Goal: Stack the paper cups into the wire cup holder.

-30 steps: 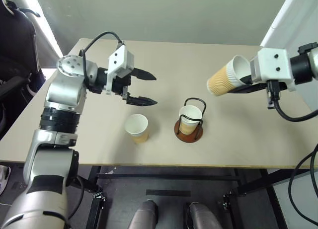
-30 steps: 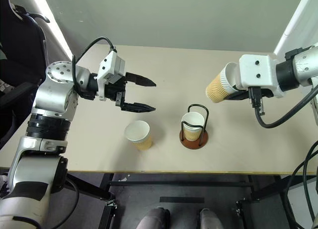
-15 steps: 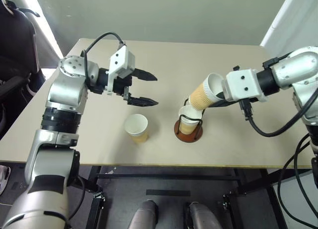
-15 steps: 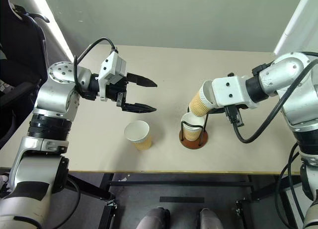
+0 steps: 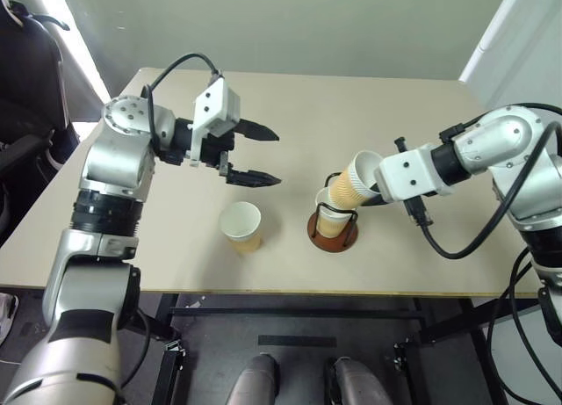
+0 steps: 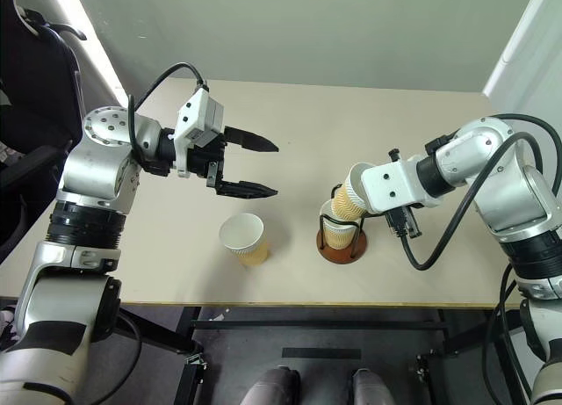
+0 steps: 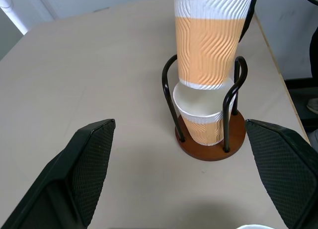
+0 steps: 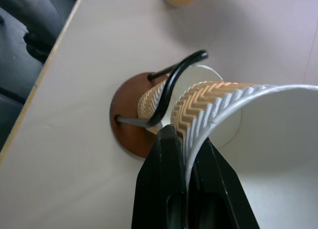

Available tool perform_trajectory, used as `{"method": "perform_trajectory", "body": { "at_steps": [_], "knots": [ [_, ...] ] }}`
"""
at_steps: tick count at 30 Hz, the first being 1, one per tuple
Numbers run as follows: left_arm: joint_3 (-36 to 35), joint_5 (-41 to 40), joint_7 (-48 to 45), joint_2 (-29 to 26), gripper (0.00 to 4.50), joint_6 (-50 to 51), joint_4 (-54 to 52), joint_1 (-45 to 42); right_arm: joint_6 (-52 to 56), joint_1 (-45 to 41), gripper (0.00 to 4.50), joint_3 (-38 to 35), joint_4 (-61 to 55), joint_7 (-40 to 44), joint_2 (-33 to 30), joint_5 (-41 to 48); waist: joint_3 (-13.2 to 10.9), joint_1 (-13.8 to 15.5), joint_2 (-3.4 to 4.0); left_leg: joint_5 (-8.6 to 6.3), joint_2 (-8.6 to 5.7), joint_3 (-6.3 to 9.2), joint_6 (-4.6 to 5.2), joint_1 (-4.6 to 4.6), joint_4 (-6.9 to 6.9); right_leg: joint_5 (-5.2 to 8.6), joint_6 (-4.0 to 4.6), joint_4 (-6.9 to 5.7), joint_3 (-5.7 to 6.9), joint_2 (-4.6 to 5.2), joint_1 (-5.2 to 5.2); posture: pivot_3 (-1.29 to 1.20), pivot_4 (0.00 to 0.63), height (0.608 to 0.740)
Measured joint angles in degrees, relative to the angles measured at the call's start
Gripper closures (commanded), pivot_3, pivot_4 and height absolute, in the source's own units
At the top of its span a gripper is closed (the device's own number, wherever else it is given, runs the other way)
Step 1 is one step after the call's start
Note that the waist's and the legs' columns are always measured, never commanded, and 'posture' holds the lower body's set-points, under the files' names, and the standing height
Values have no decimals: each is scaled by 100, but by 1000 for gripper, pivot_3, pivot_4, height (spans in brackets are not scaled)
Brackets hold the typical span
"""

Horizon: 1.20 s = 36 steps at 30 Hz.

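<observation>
The wire cup holder (image 5: pixel 333 225) is containing one paper cup (image 7: pixel 201 120); the right gripper (image 8: pixel 183 154), clenched on a second cup's (image 5: pixel 353 184) wall, is lowering it in, having descended since earlier. The left gripper (image 5: pixel 255 156) is hovering released. A third cup (image 5: pixel 241 226) is standing beside.

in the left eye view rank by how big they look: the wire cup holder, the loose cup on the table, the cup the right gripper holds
1. wire cup holder, largest.
2 and 3. loose cup and held cup: alike. The held one is tilted, partly hidden by the right gripper and nearer the camera, so no ranking.
</observation>
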<state>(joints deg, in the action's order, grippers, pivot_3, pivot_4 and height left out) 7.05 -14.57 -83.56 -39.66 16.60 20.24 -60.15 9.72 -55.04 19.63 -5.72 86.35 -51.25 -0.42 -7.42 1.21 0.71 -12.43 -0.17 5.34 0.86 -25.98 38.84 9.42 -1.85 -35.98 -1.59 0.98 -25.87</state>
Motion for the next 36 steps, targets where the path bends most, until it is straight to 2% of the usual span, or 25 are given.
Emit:
{"method": "perform_trajectory", "body": {
  "at_steps": [6,9,20,21,24,28,32,36],
  "knots": [
    [0,-1,11,2,0,7,-6,0,-287,-1,4456,86,245,-136,168,-300,0,1,0,0,0,0,0,0,0,-1,-2,0,0,0,0,0,150,740],
    [0,-2,13,2,0,8,-6,0,-326,-1,3876,92,309,-142,196,-341,0,4,0,-1,0,0,1,-1,0,-1,-2,1,0,0,0,0,150,740],
    [0,-2,18,5,0,8,-6,0,-403,-2,183,90,306,-24,167,-357,0,2,0,-1,0,0,0,-1,0,-1,-2,1,0,0,0,0,150,740],
    [0,-2,18,10,0,8,-6,0,-360,-2,45,90,302,-25,169,-326,0,1,0,-1,0,0,0,0,0,-1,-2,1,0,0,0,0,150,740],
    [0,-3,23,15,0,8,-6,0,122,-11,45,-64,283,-118,355,-98,0,-13,0,0,0,-1,-1,0,0,-1,-2,0,0,0,0,0,150,740],
    [0,-6,12,-14,0,17,-90,6,1660,-233,45,-656,-44,-372,553,727,0,-9,0,2,0,-1,-5,-6,-3,3,5,3,0,-1,-4,0,150,740],
    [3,-22,-226,-373,0,117,-436,29,2824,-227,45,-1257,-610,-422,254,1541,0,5,-1,9,-2,-1,-27,-7,-3,41,56,6,0,-1,-1,0,150,740],
    [101,-24,-609,-894,0,135,-902,179,3400,-73,45,-1447,-850,-430,-63,2028,0,-11,0,7,-2,-1,-32,-2,-8,49,52,3,-3,-2,-3,0,150,740]
  ]
}}
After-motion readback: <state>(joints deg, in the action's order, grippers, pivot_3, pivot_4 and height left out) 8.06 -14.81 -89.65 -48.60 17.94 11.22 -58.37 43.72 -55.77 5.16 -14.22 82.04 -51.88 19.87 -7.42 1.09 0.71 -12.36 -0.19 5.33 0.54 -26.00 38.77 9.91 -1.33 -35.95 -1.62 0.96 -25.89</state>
